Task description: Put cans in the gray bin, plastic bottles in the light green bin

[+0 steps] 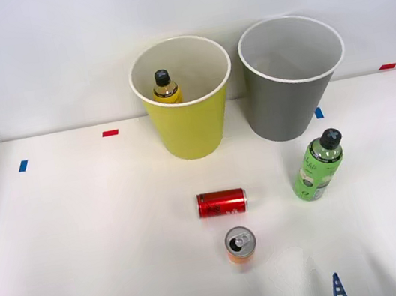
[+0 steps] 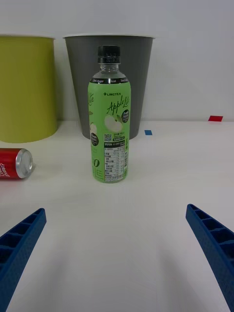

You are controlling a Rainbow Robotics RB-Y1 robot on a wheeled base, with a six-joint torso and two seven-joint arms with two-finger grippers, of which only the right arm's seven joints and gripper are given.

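A bright green bottle (image 1: pixel 317 167) (image 2: pixel 109 131) with a black cap stands upright on the table in front of the gray bin (image 1: pixel 294 79) (image 2: pixel 109 73). The yellow-amber bottle (image 1: pixel 165 87) rests inside the light green bin (image 1: pixel 184 97) (image 2: pixel 25 87). A red can (image 1: pixel 222 202) (image 2: pixel 15 163) lies on its side mid-table, and an orange can (image 1: pixel 240 244) stands upright just in front of it. My right gripper (image 1: pixel 376 287) (image 2: pixel 116 253) is open at the table's near right, facing the green bottle from a short distance, with nothing between its fingers.
Small red and blue tape marks (image 1: pixel 110 133) dot the white table. A blue mark (image 1: pixel 318 112) sits beside the gray bin. The wall rises right behind both bins. Open tabletop lies to the left.
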